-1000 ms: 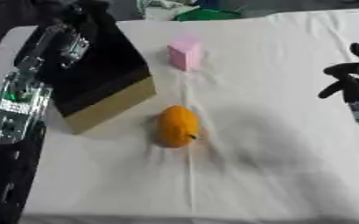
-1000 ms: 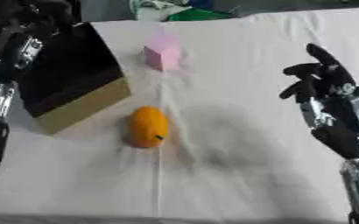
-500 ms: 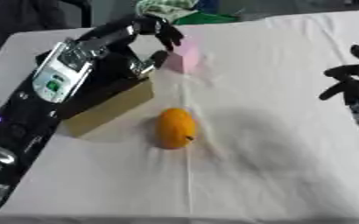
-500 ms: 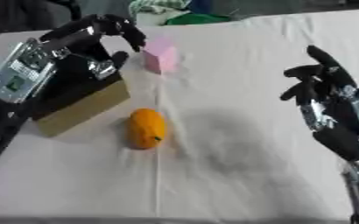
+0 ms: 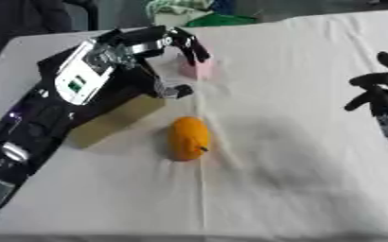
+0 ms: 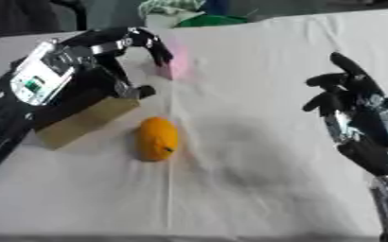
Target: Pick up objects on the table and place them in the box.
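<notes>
An orange, mango-shaped fruit (image 5: 188,138) lies on the white tablecloth near the middle. A small pink block (image 5: 199,69) stands behind it, partly hidden by my left hand's fingers. The black box with a tan side (image 5: 114,120) sits at the left, mostly covered by my left arm. My left hand (image 5: 152,47) hovers above the box and the pink block, fingers spread and bent downward, holding nothing. My right hand (image 6: 346,97) is raised at the right edge, fingers relaxed and empty.
Green and white cloth items (image 5: 206,12) lie at the table's far edge. The white tablecloth (image 5: 272,179) stretches bare in front of and to the right of the fruit.
My left arm has swung right from beside the box to over it, its hand now reaching above the pink block. The right hand has stayed in place.
</notes>
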